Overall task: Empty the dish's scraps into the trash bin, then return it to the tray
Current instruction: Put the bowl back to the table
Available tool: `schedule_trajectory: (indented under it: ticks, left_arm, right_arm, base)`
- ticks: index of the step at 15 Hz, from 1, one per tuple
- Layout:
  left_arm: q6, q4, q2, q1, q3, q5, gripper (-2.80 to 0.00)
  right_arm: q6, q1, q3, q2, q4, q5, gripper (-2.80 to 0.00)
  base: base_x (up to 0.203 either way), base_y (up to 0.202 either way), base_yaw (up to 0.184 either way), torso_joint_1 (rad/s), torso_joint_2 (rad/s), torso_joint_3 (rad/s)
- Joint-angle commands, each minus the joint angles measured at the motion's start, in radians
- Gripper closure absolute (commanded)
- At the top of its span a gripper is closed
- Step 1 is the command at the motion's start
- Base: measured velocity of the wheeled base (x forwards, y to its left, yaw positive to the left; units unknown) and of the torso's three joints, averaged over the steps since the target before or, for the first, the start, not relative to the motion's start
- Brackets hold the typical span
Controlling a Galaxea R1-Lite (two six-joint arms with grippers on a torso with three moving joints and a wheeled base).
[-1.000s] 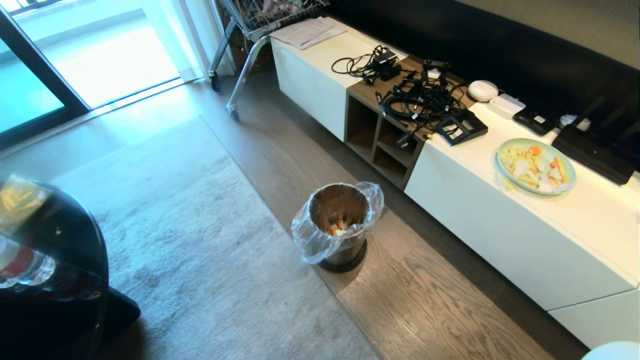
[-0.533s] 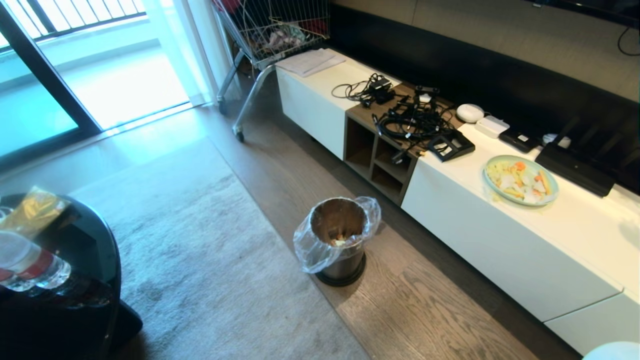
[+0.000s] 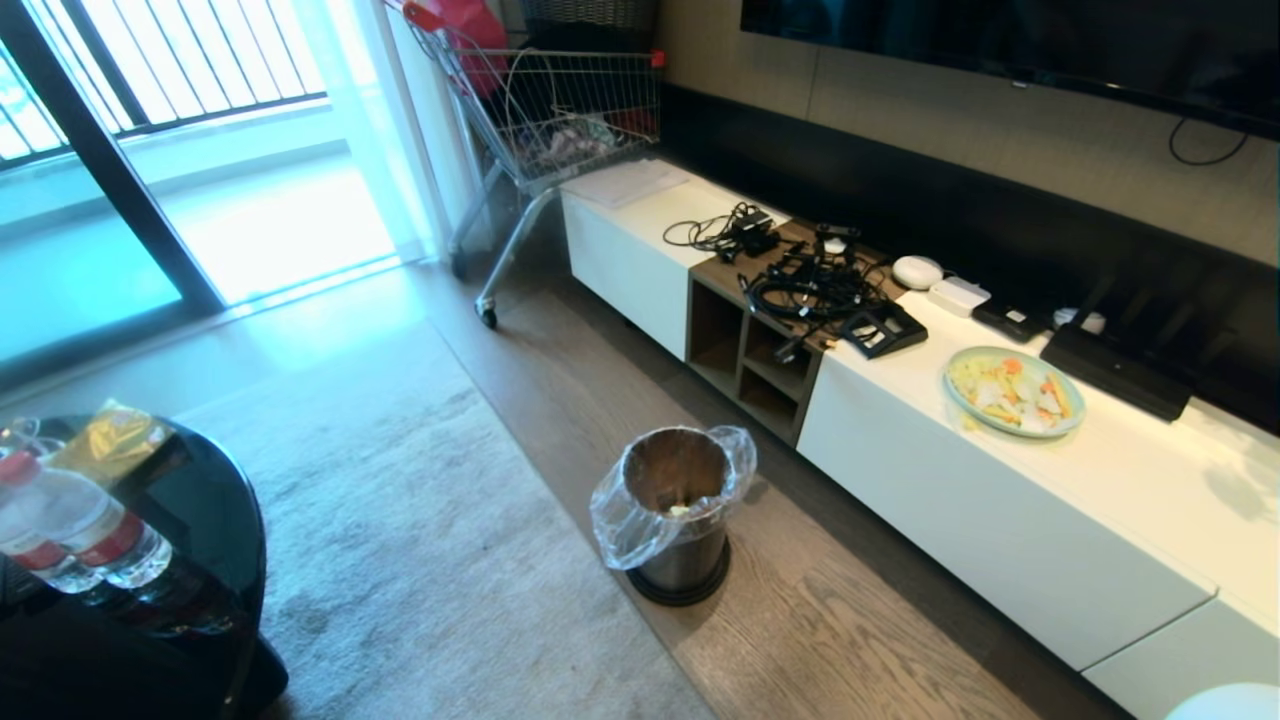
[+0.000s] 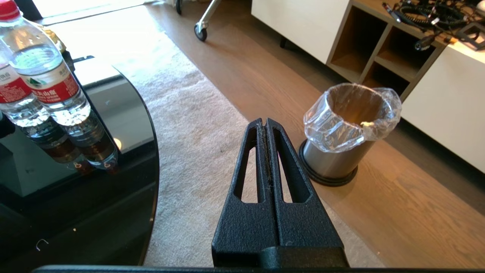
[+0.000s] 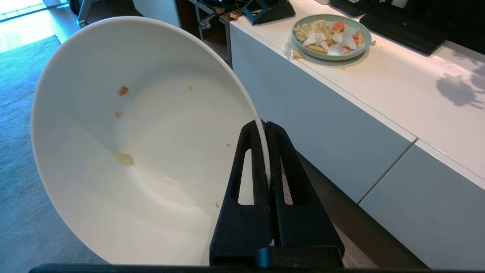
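Standing on the wood floor: the trash bin [image 3: 676, 515], in the head view just off the rug's [image 3: 400, 520] edge and in front of the long white cabinet [image 3: 1000, 520]; a clear bag is folded over its rim and a few pale and orange scraps [image 3: 680, 509] lie at the bottom.
Cabinet top: a pale green plate [image 3: 1013, 391] sits toward the front edge, loaded with yellow, white and orange food pieces; a tangle of black cables [image 3: 810, 290] lies on the wooden shelf section beside it.
Glass table: at the head view's lower left edge, a dark round table [image 3: 190, 560] carries water bottles [image 3: 80, 535] with red labels.
Far corner: a wire shopping cart [image 3: 560, 110] stands by the window.
Arms: neither shows in the head view.
Left wrist view: the left gripper [image 4: 266, 125] has its fingers pressed together with nothing between them, held in the air over the rug, with the bin near and beyond its tips.
Bin, left wrist view: the liner bulges around the rim, and one pale bit rests on the bag's edge.
Right wrist view: the right gripper [image 5: 264, 129] pinches the rim of the dish [image 5: 144, 144], which is tilted on its side.
Dish contents: almost bare, with only a pale yellow sliver and a few tiny orange flecks stuck to the inner wall.
Tray: in none of the views.
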Motion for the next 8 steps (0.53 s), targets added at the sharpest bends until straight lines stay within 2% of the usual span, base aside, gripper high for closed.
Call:
schedule_trajectory:
  ticks: [1,5,8]
  left_arm:
    - [-0.001,-0.001,0.000,0.000,0.000,0.001,0.00]
    - [-0.001,-0.001,0.000,0.000,0.000,0.001,0.00]
    - [-0.001,-0.001,0.000,0.000,0.000,0.001,0.00]
  right_arm:
    - [-0.001,0.000,0.000,0.001,0.000,0.000,0.00]
    - [0.000,0.000,0.000,0.001,-0.002,0.000,0.00]
    - [0.000,0.000,0.000,0.001,0.000,0.000,0.00]
  base:
    - [0.000,0.000,0.000,0.002,0.00,0.199]
    - [0.000,0.000,0.000,0.002,0.00,0.185]
    - [0.000,0.000,0.000,0.000,0.00,0.000]
